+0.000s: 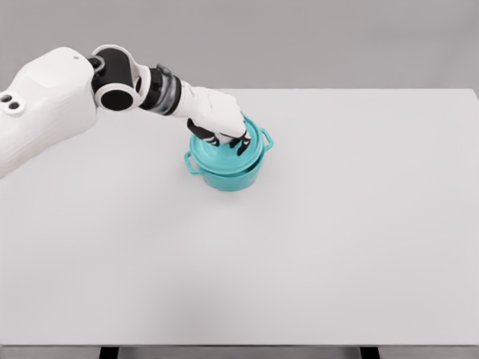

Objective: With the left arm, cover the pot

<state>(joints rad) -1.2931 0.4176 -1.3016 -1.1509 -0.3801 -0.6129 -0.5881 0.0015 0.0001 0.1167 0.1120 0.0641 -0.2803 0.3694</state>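
A teal pot [228, 176] with two side handles stands on the white table [314, 247], left of the middle and toward the back. Its teal lid [254, 146] rests on the pot's rim, slightly tilted. My left hand [224, 134] reaches in from the upper left and sits on top of the lid, fingers curled down around the lid's middle, which hides the knob. The right arm does not show.
The table's far edge runs just behind the pot. The front edge lies at the bottom of the head view, with dark legs under it.
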